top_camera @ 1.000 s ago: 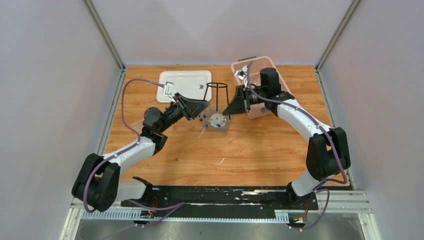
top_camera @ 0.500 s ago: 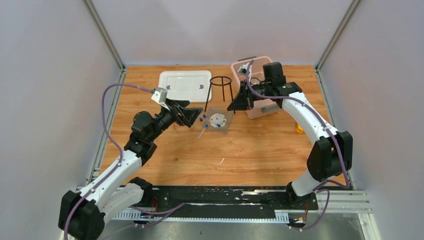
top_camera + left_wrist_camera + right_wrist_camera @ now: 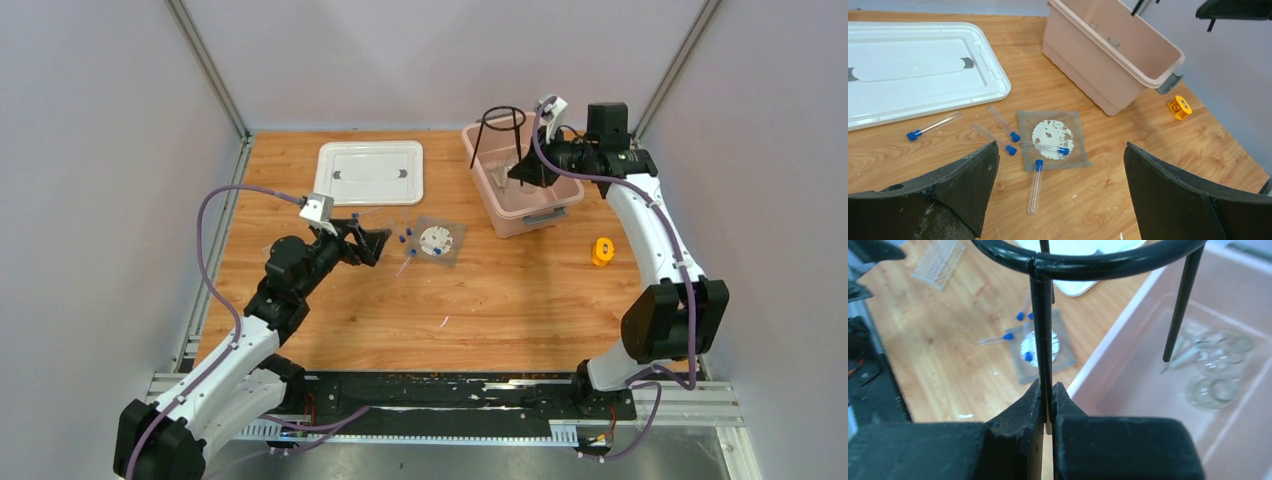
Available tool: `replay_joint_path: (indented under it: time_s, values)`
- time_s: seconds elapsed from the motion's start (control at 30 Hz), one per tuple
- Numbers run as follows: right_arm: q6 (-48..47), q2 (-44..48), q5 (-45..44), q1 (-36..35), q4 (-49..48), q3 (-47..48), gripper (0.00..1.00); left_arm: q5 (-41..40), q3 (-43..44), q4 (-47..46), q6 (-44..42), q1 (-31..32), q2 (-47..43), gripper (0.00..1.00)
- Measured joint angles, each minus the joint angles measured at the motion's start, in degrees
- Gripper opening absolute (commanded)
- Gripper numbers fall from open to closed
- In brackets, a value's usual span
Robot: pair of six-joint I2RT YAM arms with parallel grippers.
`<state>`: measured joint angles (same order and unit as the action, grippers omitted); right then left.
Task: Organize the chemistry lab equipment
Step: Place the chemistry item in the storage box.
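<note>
The counter [image 3: 520,300] is showing warm orange-brown wood grain. The lid [image 3: 370,172] is gleaming white, with two small grey marks. The bin [image 3: 530,215] is showing pale pink, and the wire ring tripod [image 3: 497,125] is standing out glossy black. The tubes [image 3: 1035,186] are showing clear bodies with bright blue caps. The mesh square [image 3: 1027,120] is looking grey, its disc [image 3: 1053,135] white with brownish speckles. The small spool-like object [image 3: 601,250] is glowing yellow. The left gripper [image 3: 1060,147] and right gripper [image 3: 1048,395] are showing matte black, on white arms [image 3: 640,225] with black joints, trailing purple cables [image 3: 215,205].

The tripod [image 3: 1040,330] is cut off at top; glassware [image 3: 1219,353] in bin [image 3: 1238,285] blurred.
</note>
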<state>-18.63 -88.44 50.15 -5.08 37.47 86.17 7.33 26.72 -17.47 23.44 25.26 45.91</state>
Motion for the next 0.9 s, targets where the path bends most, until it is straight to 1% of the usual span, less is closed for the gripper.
replay_joint_path:
  time_s: [0.07, 0.3, 0.67, 0.9]
  values:
    - [-0.85, -1.66, -2.23, 0.04, 0.42, 3.08, 0.00, -0.11, -0.02, 0.15, -0.24, 0.00, -0.02, 1.00]
    - [-1.60, -14.73, -8.20, 0.44, 5.79, 20.87, 0.00, -0.72, -0.02, 2.08, -1.33, 0.00, -0.66, 1.00]
    - [-1.44, -27.74, -13.49, 2.32, 15.76, 31.78, 0.01, -2.25, -0.02, 3.48, -2.97, 0.00, -1.46, 1.00]
    - [-1.16, -33.81, -14.73, 3.08, 18.27, 38.07, 0.01, -2.43, -0.02, 3.67, -3.13, 0.00, -1.46, 1.00]
